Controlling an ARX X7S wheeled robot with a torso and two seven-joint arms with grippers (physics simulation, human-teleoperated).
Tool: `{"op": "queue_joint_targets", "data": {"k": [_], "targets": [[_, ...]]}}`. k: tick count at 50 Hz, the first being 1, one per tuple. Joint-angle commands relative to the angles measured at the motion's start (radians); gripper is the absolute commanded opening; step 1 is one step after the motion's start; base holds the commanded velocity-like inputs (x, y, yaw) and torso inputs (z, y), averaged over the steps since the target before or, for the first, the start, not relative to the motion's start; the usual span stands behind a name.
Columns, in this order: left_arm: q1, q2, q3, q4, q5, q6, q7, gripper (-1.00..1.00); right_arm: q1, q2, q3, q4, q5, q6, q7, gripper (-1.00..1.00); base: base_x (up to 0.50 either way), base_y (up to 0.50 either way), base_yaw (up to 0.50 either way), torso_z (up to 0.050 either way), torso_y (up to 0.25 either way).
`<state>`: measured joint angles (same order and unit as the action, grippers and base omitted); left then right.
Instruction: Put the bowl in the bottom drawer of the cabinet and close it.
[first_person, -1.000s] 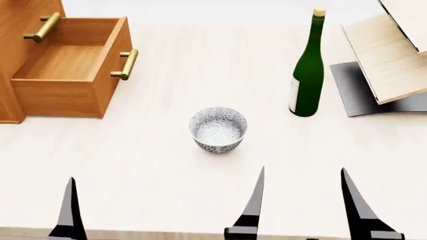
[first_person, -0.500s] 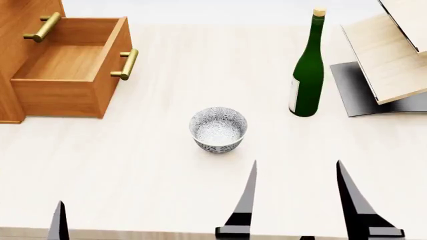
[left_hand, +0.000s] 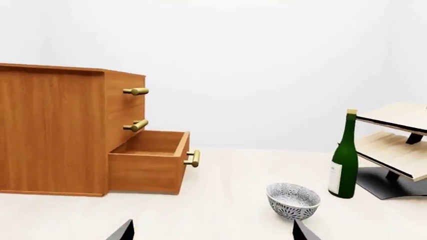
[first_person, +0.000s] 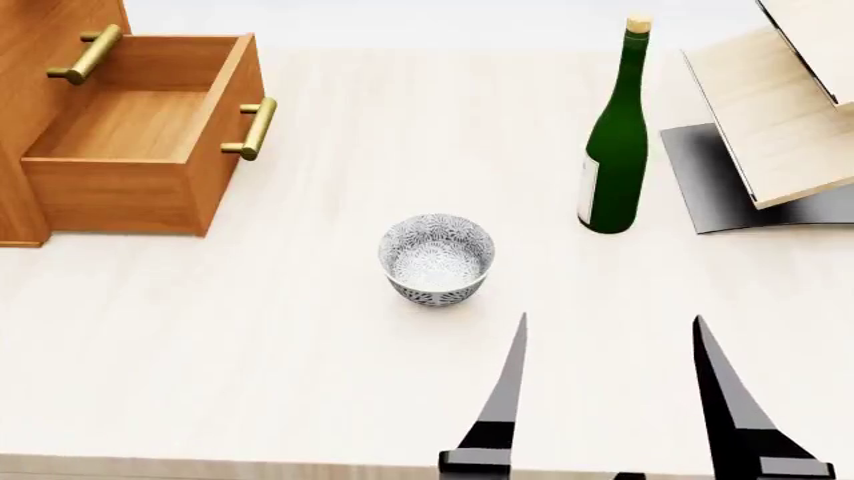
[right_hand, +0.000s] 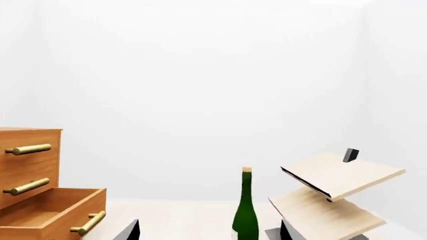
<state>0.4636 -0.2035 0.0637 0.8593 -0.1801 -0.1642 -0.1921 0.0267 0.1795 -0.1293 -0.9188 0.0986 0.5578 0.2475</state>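
Green bottle (first_person: 615, 150) stands beside pale rack (first_person: 787, 110) on table (first_person: 267, 340).

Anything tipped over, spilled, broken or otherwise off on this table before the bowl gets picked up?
Nothing stands out. The bowl sits upright and empty on the table, the green bottle stands upright with its cork in, and the bottom drawer is pulled open and empty. The pale rack's slanted shelves look deliberate.

Bowl (first_person: 437, 258) between bottom drawer (first_person: 134, 150) and bottle (first_person: 615, 140)
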Motion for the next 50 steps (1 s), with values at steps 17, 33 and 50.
{"op": "queue_joint_targets", "data": {"k": [17,33,50], "targets": [[0.045,-0.021,0.018,0.016,-0.005,0.055,-0.012,1.0,0.007,0.013,0.029,-0.009,0.033,0.048,0.039,1.0,0.43,0.0,0.0,0.0,0.0],[0.049,-0.035,0.025,0.03,-0.013,0.057,-0.022,1.0,0.009,0.022,0.032,-0.012,0.049,0.049,0.052,1.0,0.5,0.0,0.0,0.0,0.0],[0.045,-0.045,0.036,0.024,-0.018,0.064,-0.031,1.0,0.006,0.043,0.023,-0.011,0.033,0.043,0.075,1.0,0.35,0.0,0.0,0.0,0.001]]}}
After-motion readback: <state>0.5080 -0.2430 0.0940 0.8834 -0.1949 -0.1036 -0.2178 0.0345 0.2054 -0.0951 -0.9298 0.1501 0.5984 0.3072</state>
